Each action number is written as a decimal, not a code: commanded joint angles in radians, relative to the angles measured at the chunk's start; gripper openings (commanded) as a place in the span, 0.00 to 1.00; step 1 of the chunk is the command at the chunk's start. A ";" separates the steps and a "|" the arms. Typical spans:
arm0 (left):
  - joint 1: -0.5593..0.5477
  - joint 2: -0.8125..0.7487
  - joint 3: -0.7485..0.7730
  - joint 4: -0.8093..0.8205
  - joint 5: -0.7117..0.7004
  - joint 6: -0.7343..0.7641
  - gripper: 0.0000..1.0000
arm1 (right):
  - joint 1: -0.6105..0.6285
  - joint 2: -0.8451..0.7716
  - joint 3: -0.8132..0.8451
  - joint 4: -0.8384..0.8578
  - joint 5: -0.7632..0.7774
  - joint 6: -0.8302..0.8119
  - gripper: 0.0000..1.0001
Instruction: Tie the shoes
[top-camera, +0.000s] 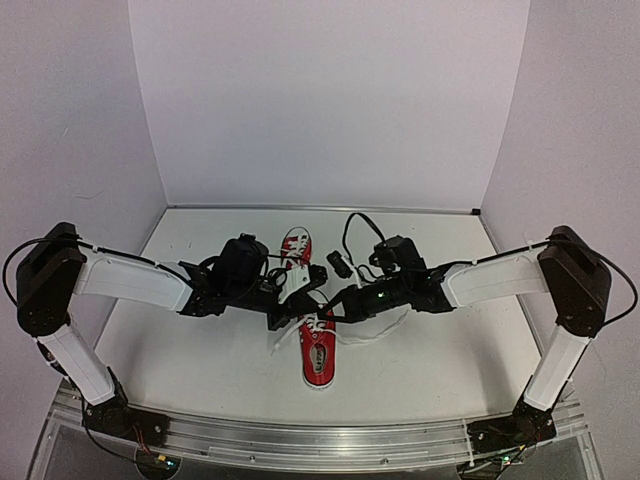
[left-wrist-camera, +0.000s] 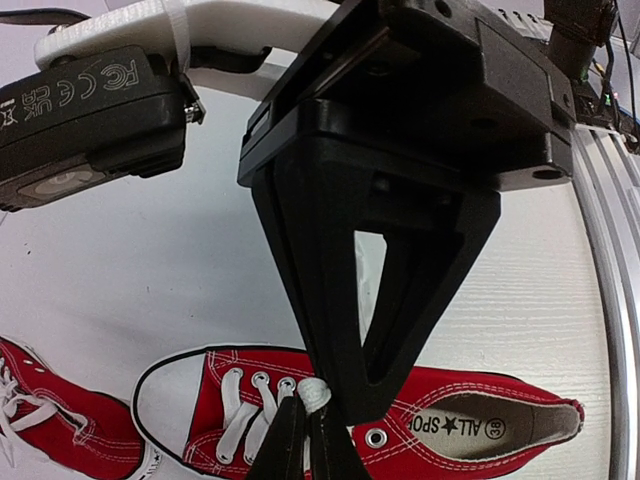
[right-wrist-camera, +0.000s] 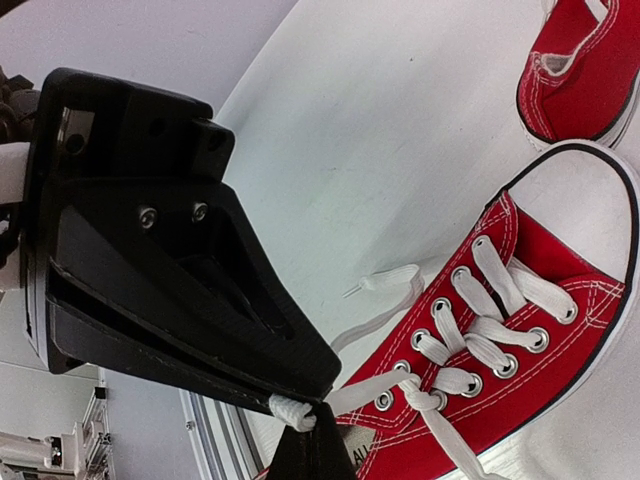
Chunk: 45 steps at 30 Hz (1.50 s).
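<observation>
Two red canvas sneakers with white laces lie on the white table. The near shoe (top-camera: 318, 355) lies between my grippers, and the far shoe (top-camera: 296, 247) lies behind them. My left gripper (top-camera: 287, 305) is shut on a white lace (left-wrist-camera: 316, 394) just above the near shoe's (left-wrist-camera: 440, 420) eyelets. My right gripper (top-camera: 338, 302) is shut on the other lace strand (right-wrist-camera: 292, 410), which runs taut from a first knot (right-wrist-camera: 415, 392) on the near shoe (right-wrist-camera: 520, 330). The far shoe also shows in the left wrist view (left-wrist-camera: 50, 425) and in the right wrist view (right-wrist-camera: 585, 60).
A loose lace end (right-wrist-camera: 392, 283) lies on the table beside the near shoe. White walls close in the back and both sides. A metal rail (top-camera: 320, 440) runs along the near edge by the arm bases.
</observation>
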 joint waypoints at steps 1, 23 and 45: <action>-0.008 -0.027 -0.014 -0.023 0.005 0.023 0.04 | 0.003 -0.038 0.012 0.053 0.002 -0.009 0.00; -0.008 -0.024 0.014 -0.033 0.008 0.029 0.03 | 0.004 0.020 0.046 0.053 -0.026 0.011 0.21; 0.035 -0.202 -0.209 0.098 -0.042 -0.056 0.45 | 0.003 -0.046 0.018 0.050 0.041 0.021 0.00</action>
